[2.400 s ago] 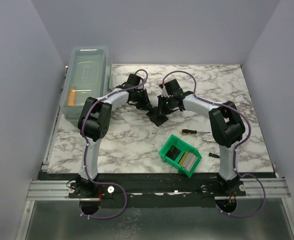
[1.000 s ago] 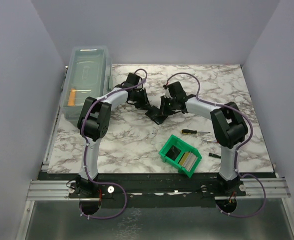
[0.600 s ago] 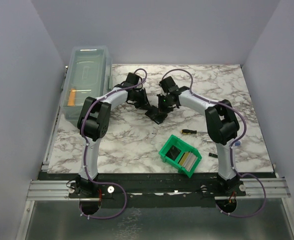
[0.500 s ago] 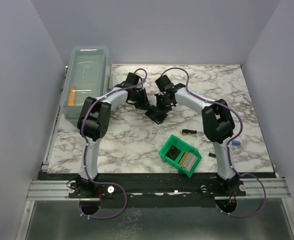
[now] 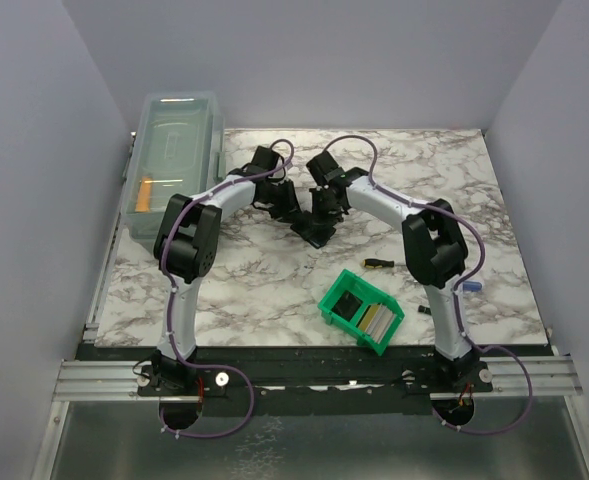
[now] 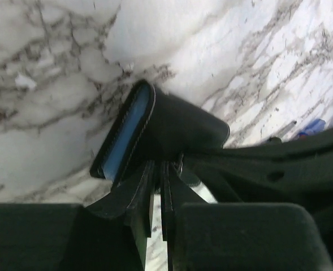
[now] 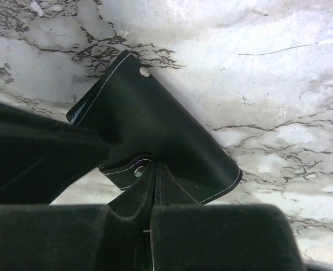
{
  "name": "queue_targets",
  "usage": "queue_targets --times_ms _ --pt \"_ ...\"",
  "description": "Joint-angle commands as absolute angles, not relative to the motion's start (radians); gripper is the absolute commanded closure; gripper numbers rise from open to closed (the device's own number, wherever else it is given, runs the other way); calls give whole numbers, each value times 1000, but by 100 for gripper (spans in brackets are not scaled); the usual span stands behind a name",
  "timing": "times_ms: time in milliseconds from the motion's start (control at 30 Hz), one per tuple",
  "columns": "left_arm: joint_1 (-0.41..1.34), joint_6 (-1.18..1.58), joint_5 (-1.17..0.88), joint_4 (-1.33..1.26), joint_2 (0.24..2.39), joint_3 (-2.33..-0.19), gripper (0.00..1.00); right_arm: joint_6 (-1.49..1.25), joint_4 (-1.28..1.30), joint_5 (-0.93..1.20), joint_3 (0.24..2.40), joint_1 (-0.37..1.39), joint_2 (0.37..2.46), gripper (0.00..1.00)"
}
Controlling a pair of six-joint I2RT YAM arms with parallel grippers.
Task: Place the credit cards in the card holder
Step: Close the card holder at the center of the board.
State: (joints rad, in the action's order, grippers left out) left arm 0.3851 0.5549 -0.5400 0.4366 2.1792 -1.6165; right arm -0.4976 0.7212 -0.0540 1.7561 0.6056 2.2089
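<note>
The card holder, a black folding wallet, sits at the middle of the marble table between both grippers. My left gripper is closing on one of its flaps. In the left wrist view the card holder shows its blue-grey inner face and my left gripper is closing on a black flap. My right gripper is shut on the other flap. In the right wrist view my right gripper grips the card holder by its snap strap. The credit cards, cream and dark, stand in the green bin.
A clear lidded box stands at the table's far left. A screwdriver lies beside the right arm. A small blue-handled tool and a small dark bit lie to the right of the bin.
My right arm has swung left, its wrist closer to the left gripper over the card holder. The screwdriver is now partly behind the arm and the blue-handled tool has come into view.
</note>
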Motion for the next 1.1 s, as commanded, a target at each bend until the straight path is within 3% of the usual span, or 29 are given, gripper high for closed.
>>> queue_targets --times_ms 0,233,1067 --pt "371 573 -646 497 2073 -1563 86 -491 656 35 1630 577 2344 100" --pt "385 647 -748 397 2006 -1474 100 -486 632 82 1620 560 2347 100" --pt "408 691 -599 305 2186 -1520 100 -471 629 83 1606 554 2333 100"
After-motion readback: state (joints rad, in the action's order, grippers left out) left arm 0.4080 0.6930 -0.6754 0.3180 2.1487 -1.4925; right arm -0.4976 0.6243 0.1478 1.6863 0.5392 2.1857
